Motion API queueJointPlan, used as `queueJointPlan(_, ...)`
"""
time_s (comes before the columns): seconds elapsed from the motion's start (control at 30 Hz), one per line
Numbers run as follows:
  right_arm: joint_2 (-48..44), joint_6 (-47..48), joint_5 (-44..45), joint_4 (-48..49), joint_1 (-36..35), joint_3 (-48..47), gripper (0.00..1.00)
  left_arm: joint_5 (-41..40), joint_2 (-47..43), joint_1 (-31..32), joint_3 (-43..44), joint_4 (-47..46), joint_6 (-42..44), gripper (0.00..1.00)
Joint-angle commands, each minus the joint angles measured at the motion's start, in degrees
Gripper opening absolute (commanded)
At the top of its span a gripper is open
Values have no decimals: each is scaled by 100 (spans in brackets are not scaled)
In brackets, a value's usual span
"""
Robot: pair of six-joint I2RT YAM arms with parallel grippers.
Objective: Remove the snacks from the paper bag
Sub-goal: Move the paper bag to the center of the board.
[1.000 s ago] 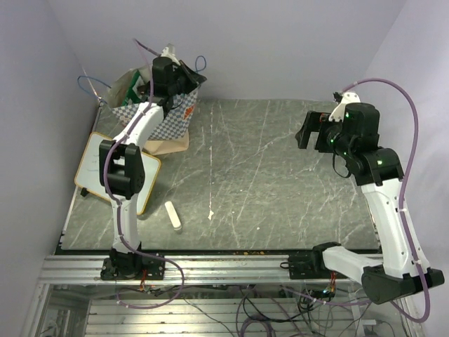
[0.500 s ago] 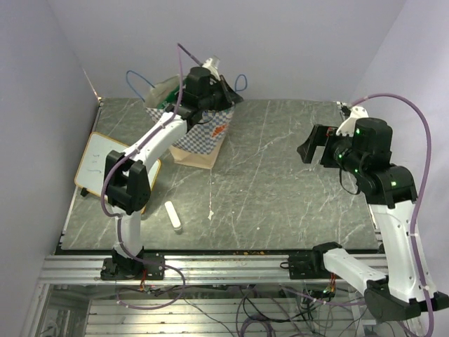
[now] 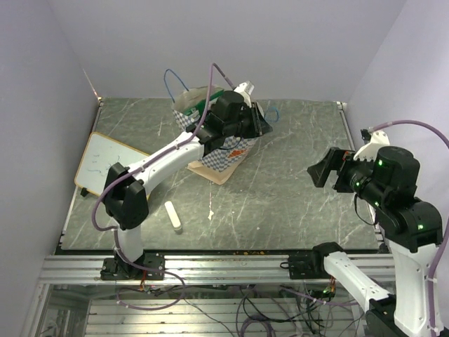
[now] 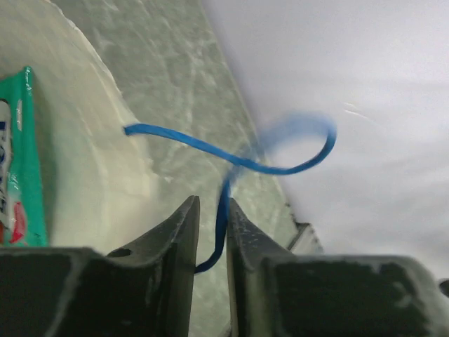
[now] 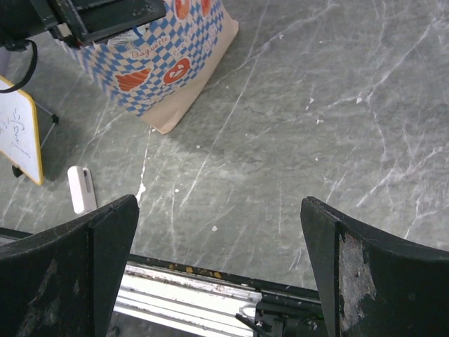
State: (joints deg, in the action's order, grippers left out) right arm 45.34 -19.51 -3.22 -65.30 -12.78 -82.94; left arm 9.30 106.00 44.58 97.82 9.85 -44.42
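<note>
The paper bag point(image 3: 228, 151), cream with blue-and-white chequers and red-orange marks, stands tilted at the back middle of the table; it also shows in the right wrist view point(image 5: 161, 63). My left gripper point(image 3: 261, 125) is at its right rim, just opening around the bag's thin blue cord handle point(image 4: 280, 168), which runs between the jaws point(image 4: 212, 203). A green snack packet point(image 4: 17, 161) lies inside the bag against its cream wall point(image 4: 91, 161); its green top shows from above point(image 3: 200, 105). Other snacks are hidden. My right gripper point(image 3: 319, 172) hangs open and empty above the table's right side point(image 5: 219, 210).
A wood-framed whiteboard point(image 3: 105, 165) lies at the left edge, also in the right wrist view point(image 5: 17, 133). A small white cylinder point(image 3: 173, 216) lies near the front left point(image 5: 82, 189). The bag's other blue handle point(image 3: 174, 77) sticks up at the back.
My left gripper has pulled the bag by its handle from the back left corner rightward to the back middle. My right arm has moved towards the near right.
</note>
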Motion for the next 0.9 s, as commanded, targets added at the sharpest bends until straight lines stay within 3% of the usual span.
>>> queueJointPlan(0.0, -173, -76, -100, -366, -18, -106, 100, 14, -679, 287, -123, -253, -114, 40)
queueJointPlan(0.2, -365, -290, -232, -390, -22, 96, 100, -180, -1521, 312, -487, -5, 140, 63)
queueJointPlan(0.5, -218, -461, -189, 313, -18, 366, 100, -1059, -2523, 46, -141, 1641, 766, 77)
queueJointPlan(0.67, 260, -546, -352, 1005, -17, 550, 100, -1247, -3164, -1059, -427, 2102, 759, 85)
queueJointPlan(0.87, 1129, -571, -875, 1907, -45, 535, 100, -1476, -3216, -2496, -82, 2699, 761, 88)
